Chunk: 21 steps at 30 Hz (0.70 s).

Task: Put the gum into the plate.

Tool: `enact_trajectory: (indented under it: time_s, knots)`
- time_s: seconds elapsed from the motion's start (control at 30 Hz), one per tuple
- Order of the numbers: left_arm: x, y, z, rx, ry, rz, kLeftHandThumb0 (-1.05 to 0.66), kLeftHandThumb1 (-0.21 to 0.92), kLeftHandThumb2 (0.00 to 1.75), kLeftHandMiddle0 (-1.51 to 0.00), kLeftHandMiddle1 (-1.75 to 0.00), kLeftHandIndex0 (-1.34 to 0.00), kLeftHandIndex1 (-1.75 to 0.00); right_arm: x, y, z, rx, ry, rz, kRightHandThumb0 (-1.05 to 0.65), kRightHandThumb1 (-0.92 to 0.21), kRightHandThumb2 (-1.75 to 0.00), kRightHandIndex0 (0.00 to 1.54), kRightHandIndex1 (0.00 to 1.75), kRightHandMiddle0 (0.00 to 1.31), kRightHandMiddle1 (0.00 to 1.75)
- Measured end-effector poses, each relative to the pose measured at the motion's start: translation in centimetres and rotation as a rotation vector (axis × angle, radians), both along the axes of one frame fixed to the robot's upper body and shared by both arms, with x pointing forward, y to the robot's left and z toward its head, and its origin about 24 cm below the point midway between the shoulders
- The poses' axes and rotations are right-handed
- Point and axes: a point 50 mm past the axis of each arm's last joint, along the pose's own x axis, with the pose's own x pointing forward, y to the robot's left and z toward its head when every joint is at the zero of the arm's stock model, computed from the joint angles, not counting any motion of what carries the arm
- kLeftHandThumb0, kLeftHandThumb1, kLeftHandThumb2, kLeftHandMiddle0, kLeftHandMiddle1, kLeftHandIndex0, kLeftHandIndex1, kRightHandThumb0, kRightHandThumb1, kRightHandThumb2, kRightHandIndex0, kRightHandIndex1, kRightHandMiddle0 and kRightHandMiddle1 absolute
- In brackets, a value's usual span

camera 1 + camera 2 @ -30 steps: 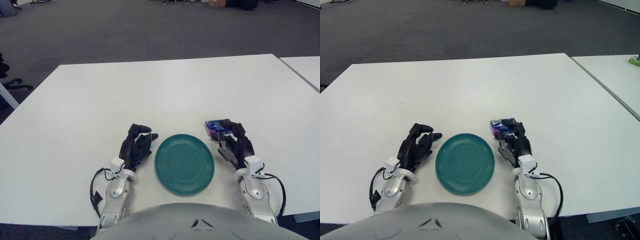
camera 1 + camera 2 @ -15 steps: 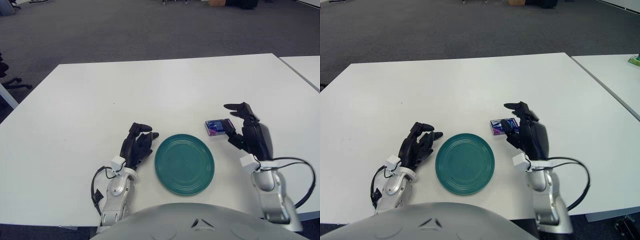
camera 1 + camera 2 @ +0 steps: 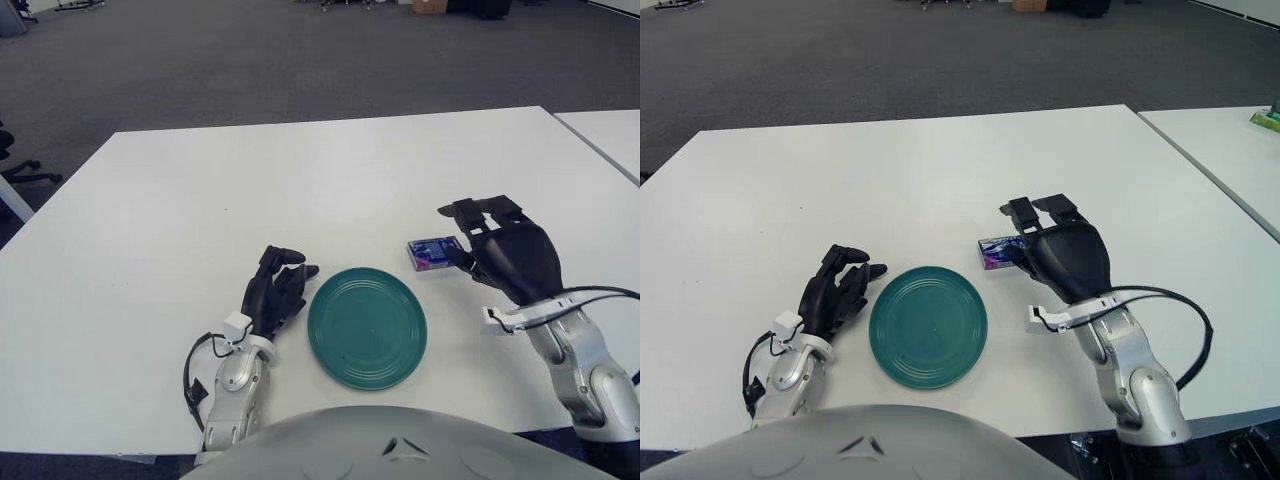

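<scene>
**Right robot hand spread over the gum**

The gum [image 3: 433,253] lies flat on the white bench [image 3: 300,180], just right of the green plate [image 3: 367,326] and outside it. The right robot hand [image 3: 505,252] hovers beside the pack, fingers spread, gripping nothing. The left robot hand [image 3: 273,290] rests on the bench left of the plate, fingers loosely curled, empty.

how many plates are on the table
1: a green plate sits near the table's front edge, between the resting left hand and the raised right hand.
</scene>
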Motion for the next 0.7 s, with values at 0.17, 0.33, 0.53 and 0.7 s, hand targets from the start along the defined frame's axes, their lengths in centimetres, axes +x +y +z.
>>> enact_trajectory:
  time_s: [0.17, 0.33, 0.53, 0.7]
  knots:
    - [0.0, 0.0, 0.0, -0.013, 0.0, -0.004, -0.68, 0.92, 0.77, -0.55, -1.01, -0.33, -1.38, 1.7, -0.3, -0.9, -0.04, 0.085, -0.008, -0.69, -0.92, -0.56, 0.32, 0.31, 0.0, 0.91]
    - [0.0, -0.2, 0.0, -0.001, -0.005, -0.015, -0.74, 0.92, 0.81, -0.56, -1.02, -0.36, -1.32, 2.7, -0.7, -2.3, -0.065, 0.186, -0.009, -0.69, -0.92, -0.55, 0.32, 0.29, 0.0, 0.87]
    - [0.0, -0.2, 0.1, 0.018, -0.009, -0.019, -0.74, 0.92, 0.81, -0.55, -1.03, -0.36, -1.31, 2.9, -0.5, -3.2, -0.067, 0.283, 0.008, -0.69, -0.92, -0.58, 0.33, 0.26, 0.0, 0.82]
    - [0.0, -0.2, 0.1, 0.014, -0.008, -0.02, -0.73, 0.92, 0.81, -0.54, -1.02, -0.34, -1.3, 3.0, 0.0, -3.9, -0.075, 0.374, 0.018, -0.68, -0.92, -0.61, 0.33, 0.24, 0.0, 0.78]
